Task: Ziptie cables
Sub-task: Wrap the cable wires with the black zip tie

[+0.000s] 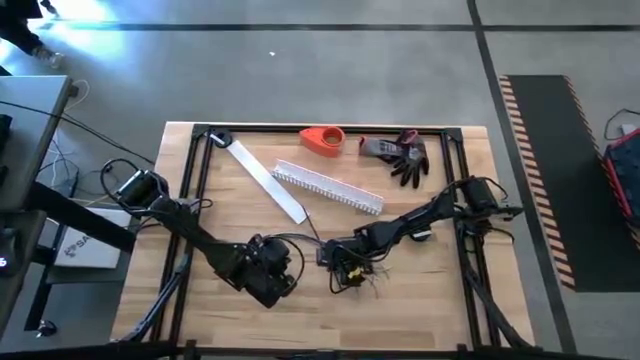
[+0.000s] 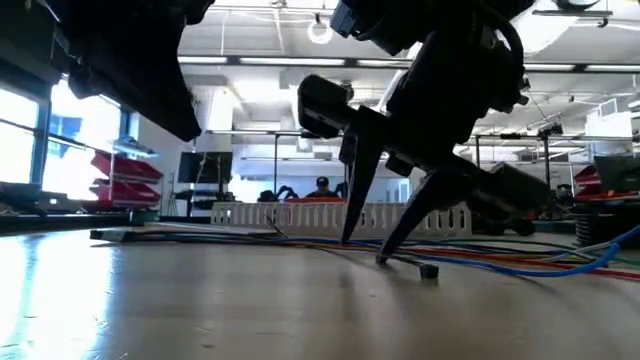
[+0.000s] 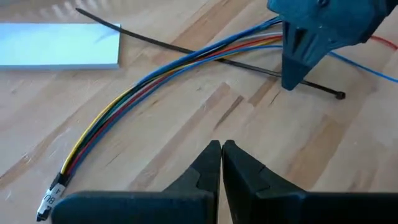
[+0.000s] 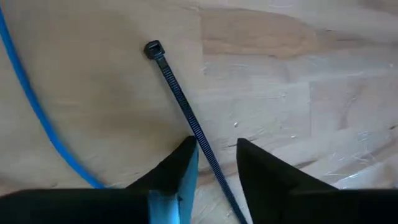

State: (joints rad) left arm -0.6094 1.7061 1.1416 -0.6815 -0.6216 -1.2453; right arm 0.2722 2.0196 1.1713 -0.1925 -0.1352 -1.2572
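The cables (image 3: 155,74) are a bundle of thin blue, yellow, red and green wires lying curved on the wooden table, with pale tags at one end (image 3: 50,202). A black zip tie (image 4: 180,102) lies flat beneath them, its head (image 4: 153,48) on bare wood. My right gripper (image 4: 214,155) stands open, fingertips down at the table (image 2: 363,250), one finger on each side of the zip tie's strap. My left gripper (image 3: 221,149) is shut and holds nothing, a little above the table near the cables' middle (image 1: 285,270). My right gripper comes from above, its fingers pointing down and lying across the zip tie's strap (image 4: 198,138) a short way from the head. The strap runs through the gap close to one fingertip (image 4: 186,155). I cannot tell whether that finger touches it. The zip tie lies flat on the table.
A white slotted channel (image 1: 330,187) and a flat white strip (image 1: 265,180) lie toward the far side. A red tape dispenser (image 1: 322,140) and dark gloves (image 1: 402,155) sit at the far edge. A black frame (image 1: 195,170) borders the table.
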